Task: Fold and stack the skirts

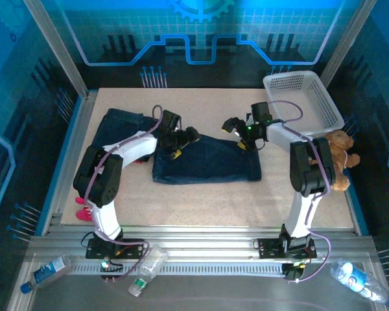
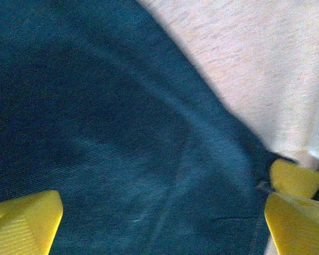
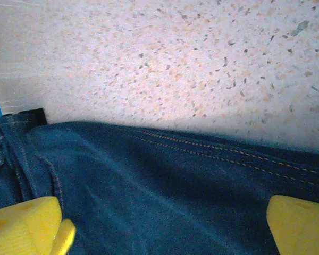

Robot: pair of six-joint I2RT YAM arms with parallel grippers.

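Observation:
A dark blue denim skirt (image 1: 207, 162) lies folded into a flat rectangle mid-table. Another denim skirt (image 1: 120, 124) lies at the back left, partly under my left arm. My left gripper (image 1: 189, 137) hovers open over the folded skirt's back left corner. Its yellow fingertips (image 2: 24, 223) stand wide apart above the denim (image 2: 122, 133), gripper (image 2: 162, 228) holding nothing. My right gripper (image 1: 231, 127) is open over the skirt's back right edge. In the right wrist view the orange-stitched hem (image 3: 228, 156) runs between the wide fingertips (image 3: 300, 223), gripper (image 3: 165, 228) empty.
A white mesh basket (image 1: 305, 97) stands at the back right. A brown teddy bear (image 1: 338, 154) sits at the right edge by my right arm. Something pink (image 1: 82, 208) pokes out at the left edge. Plastic bottles (image 1: 45, 272) lie on the near rail.

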